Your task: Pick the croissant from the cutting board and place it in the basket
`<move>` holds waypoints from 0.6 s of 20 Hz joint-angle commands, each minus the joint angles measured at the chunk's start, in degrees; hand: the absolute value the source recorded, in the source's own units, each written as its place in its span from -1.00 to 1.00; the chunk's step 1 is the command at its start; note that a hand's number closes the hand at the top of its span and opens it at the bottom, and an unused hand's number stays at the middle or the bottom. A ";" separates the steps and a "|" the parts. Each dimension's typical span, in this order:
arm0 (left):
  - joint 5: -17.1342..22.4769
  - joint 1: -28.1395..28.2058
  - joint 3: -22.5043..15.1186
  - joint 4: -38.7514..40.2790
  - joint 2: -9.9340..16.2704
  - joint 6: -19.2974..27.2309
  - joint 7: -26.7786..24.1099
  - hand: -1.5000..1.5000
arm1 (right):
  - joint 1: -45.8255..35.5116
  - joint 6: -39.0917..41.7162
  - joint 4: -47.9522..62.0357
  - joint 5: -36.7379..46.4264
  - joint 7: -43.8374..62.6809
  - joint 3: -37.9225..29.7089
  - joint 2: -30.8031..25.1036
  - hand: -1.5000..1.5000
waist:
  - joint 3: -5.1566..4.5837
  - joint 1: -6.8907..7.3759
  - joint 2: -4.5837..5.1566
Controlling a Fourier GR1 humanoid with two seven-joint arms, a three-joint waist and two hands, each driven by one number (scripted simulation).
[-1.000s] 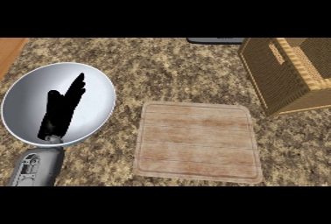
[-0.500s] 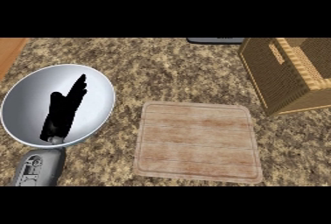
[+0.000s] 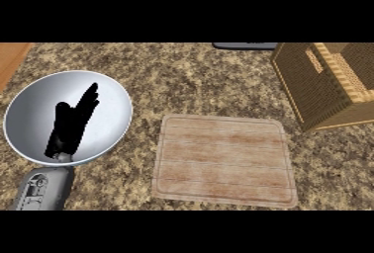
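A wooden cutting board (image 3: 225, 160) lies flat on the counter right of centre, its top bare. No croissant shows anywhere. The woven basket (image 3: 315, 86) stands at the upper right, its open top partly cut off by the edge, and its inside is mostly out of view. My left hand (image 3: 70, 127) is open, fingers straight and pointing up, in front of a silver bowl (image 3: 36, 113) at the left. My right hand is out of view.
The grey left forearm (image 3: 42, 189) enters at the lower left. A dark flat object (image 3: 245, 45) sits at the top edge. A wooden strip (image 3: 11, 57) borders the speckled counter at the upper left.
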 commanded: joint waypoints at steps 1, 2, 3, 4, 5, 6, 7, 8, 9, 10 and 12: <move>0.17 -0.65 0.38 -1.23 0.92 -0.53 2.28 0.00 | 0.95 -0.84 4.78 -2.44 0.34 -3.61 0.09 1.00 | -0.08 0.03 0.02; -0.78 0.50 -0.76 -0.06 -0.90 0.72 -0.92 0.00 | 1.40 -1.99 5.72 -3.89 1.34 -5.37 0.95 1.00 | -0.09 0.02 0.11; 0.82 0.06 1.00 -1.32 2.15 -1.88 1.03 0.00 | 3.00 -3.25 6.99 -4.27 -1.11 -6.07 0.12 -1.00 | -0.06 0.24 0.14; 0.52 -0.27 0.80 -0.21 0.85 -0.67 0.85 0.00 | 2.81 -3.56 6.42 -5.17 -0.61 -6.49 1.83 -1.00 | -0.09 -0.10 0.03; 0.80 0.49 0.86 -0.25 0.91 -1.07 0.44 0.00 | 0.06 -2.64 7.68 -5.70 -0.78 -7.22 0.94 -1.00 | -0.09 0.30 0.12; 0.44 0.77 -0.77 -1.19 -0.59 -0.88 1.49 0.00 | 2.17 -5.97 9.15 -6.30 -3.33 -8.30 1.52 -1.00 | -0.05 0.61 0.30; 0.12 -1.90 0.00 -0.54 0.83 -1.02 3.01 0.00 | 1.21 -7.88 10.42 -5.94 -2.61 -8.31 2.71 -1.00 | -0.05 0.76 0.42; -0.54 0.63 -0.47 -0.31 -0.85 0.57 0.61 0.00 | -0.01 -5.32 7.54 -6.89 -2.24 -8.42 1.47 -1.00 | -0.10 -0.02 0.00; -0.28 -0.39 0.23 2.53 0.31 -0.63 -2.00 0.00 | 0.99 -9.15 9.76 -6.36 -5.10 -8.73 1.52 -1.00 | -0.08 0.37 0.35; -0.57 0.13 -0.61 -0.71 -0.88 0.53 0.49 0.00 | 4.90 -11.65 8.70 -7.89 -7.42 -9.94 2.95 -1.00 | -0.06 0.03 0.11; 0.12 2.30 -0.73 -3.09 -0.12 -0.90 1.08 0.00 | 4.70 -13.69 8.34 -9.67 -9.55 -12.18 1.24 -1.00 | -0.04 0.29 0.04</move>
